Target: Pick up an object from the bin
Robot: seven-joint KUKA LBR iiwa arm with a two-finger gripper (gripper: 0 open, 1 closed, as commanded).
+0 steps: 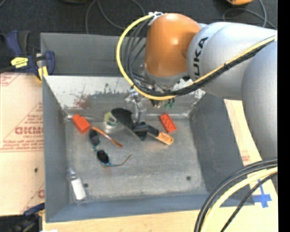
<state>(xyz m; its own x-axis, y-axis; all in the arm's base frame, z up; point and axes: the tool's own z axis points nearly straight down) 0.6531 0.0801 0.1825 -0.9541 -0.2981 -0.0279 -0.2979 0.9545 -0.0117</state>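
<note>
My gripper hangs low over the back middle of the bin, under the orange wrist cover. Directly beneath it lies a black brush-like tool with a wooden handle end pointing right. Just to the gripper's left sits a small round yellowish-green thing, partly behind the tool's black oval end. To its right, near the back wall, lies a small orange-red block. Whether the gripper touches the tool I cannot tell.
An orange block lies at the back left. Dark sunglasses with thin orange-brown arms lie left of centre. A small white bottle rests in the front left corner. The arm fills the upper right.
</note>
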